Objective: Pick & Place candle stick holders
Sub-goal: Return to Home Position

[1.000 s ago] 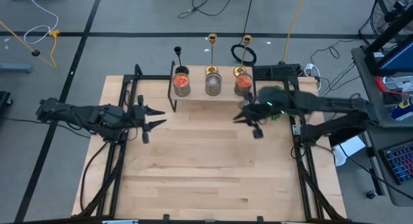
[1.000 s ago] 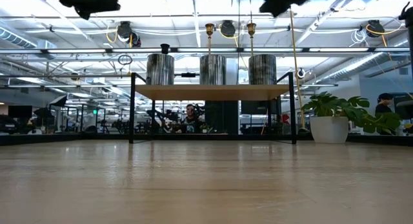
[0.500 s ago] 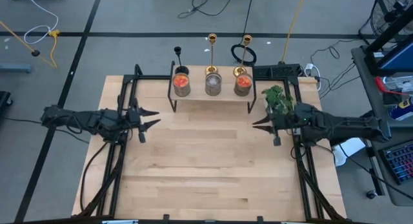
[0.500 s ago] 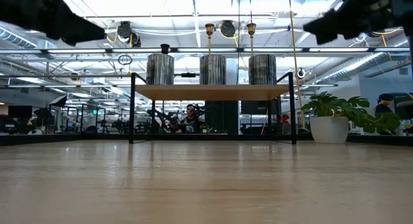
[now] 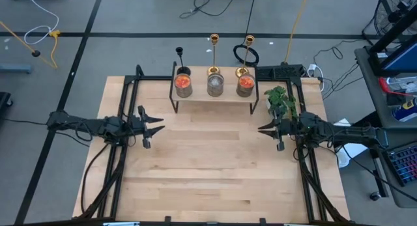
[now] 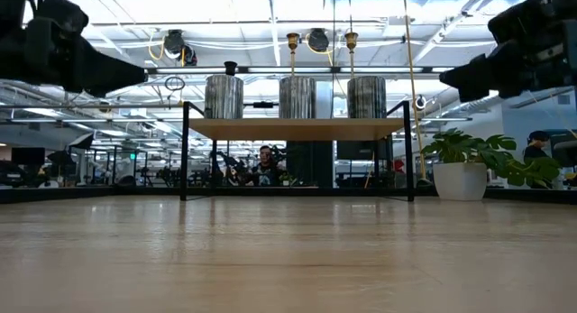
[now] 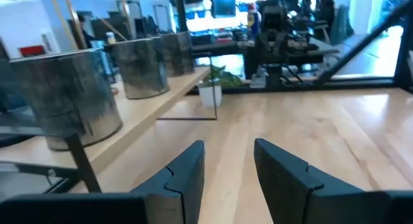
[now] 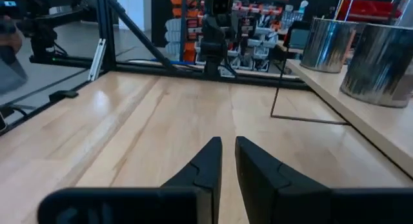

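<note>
Three candle stick holders stand in a row at the far side, each standing behind a shiny metal can [image 5: 215, 83] on a low wooden shelf [image 5: 212, 97]: a smaller black one [image 5: 180, 55] and two gold ones [image 5: 214, 49] [image 5: 249, 47]. In the low view their tops show above the cans: the black one [image 6: 231, 69] and the gold ones [image 6: 292, 42] [image 6: 351, 41]. My left gripper [image 5: 158, 126] is open and empty, left of the shelf and above the table. My right gripper [image 5: 262, 129] is empty at the right side, its fingers all but closed with a thin slit between them.
A potted plant [image 5: 281, 99] stands at the table's far right, close to my right arm. Black frame rails [image 5: 124, 141] run along both table sides. The shelf's thin black legs [image 6: 184, 151] stand on the far half of the wooden table [image 5: 208, 167].
My right gripper has drawn back from the shelf's right end toward the table's right edge and come lower. My left gripper has drawn back a little toward the left edge and also come lower. The holders have stayed in place.
</note>
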